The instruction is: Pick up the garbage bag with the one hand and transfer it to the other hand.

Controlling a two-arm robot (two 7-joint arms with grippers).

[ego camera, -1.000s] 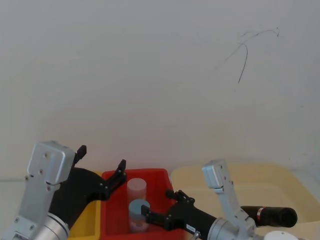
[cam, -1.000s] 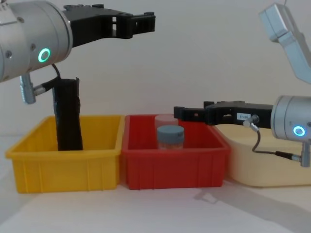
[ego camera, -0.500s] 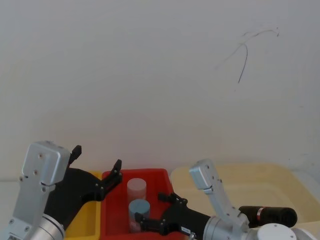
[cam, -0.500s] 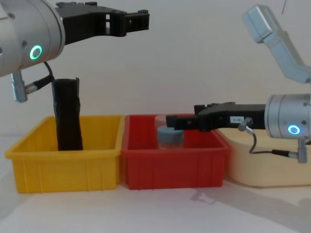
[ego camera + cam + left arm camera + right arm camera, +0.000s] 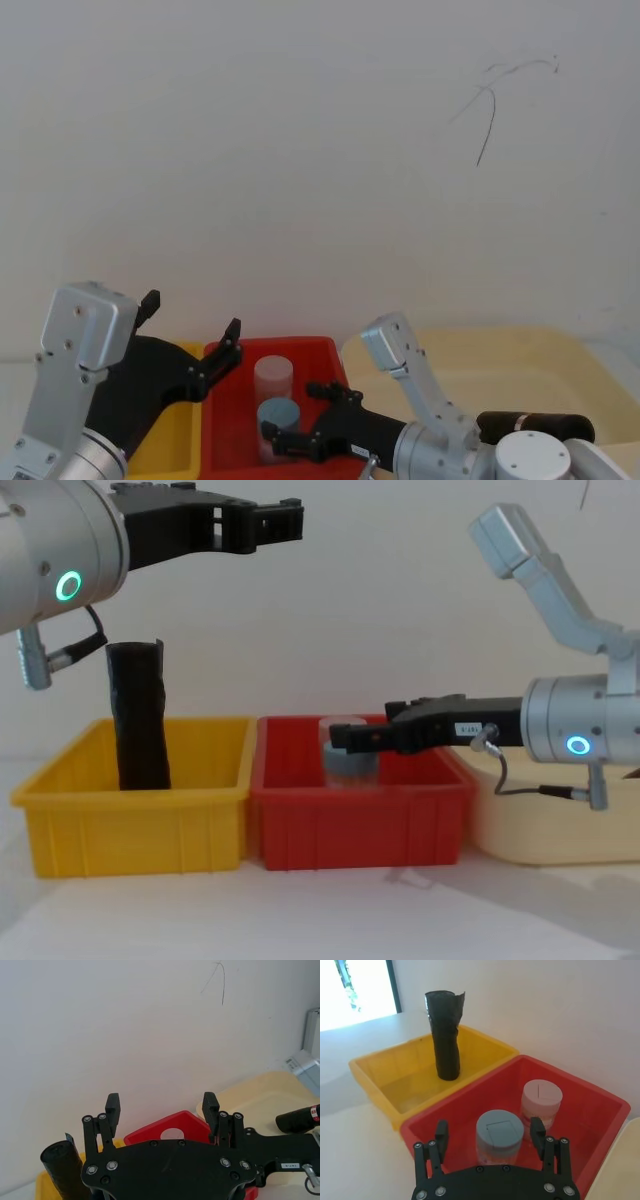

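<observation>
Right now no claw has the garbage bag [image 5: 140,715]. It stands up tall in the yellow bin [image 5: 130,825]. The left gripper [image 5: 192,313] hangs high above that bin, fingers wide apart and empty. The right gripper [image 5: 489,1127] is wide too, low over the red bin [image 5: 360,825] by the blue-lid jar [image 5: 499,1136]. I think one claw must next go to the bag and close on it.

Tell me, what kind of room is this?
Probably a robot test lab: plastic sorting bins, a yellow bin and a red bin, sit on a white table by a bare wall, with two robot arms reaching over them.
</observation>
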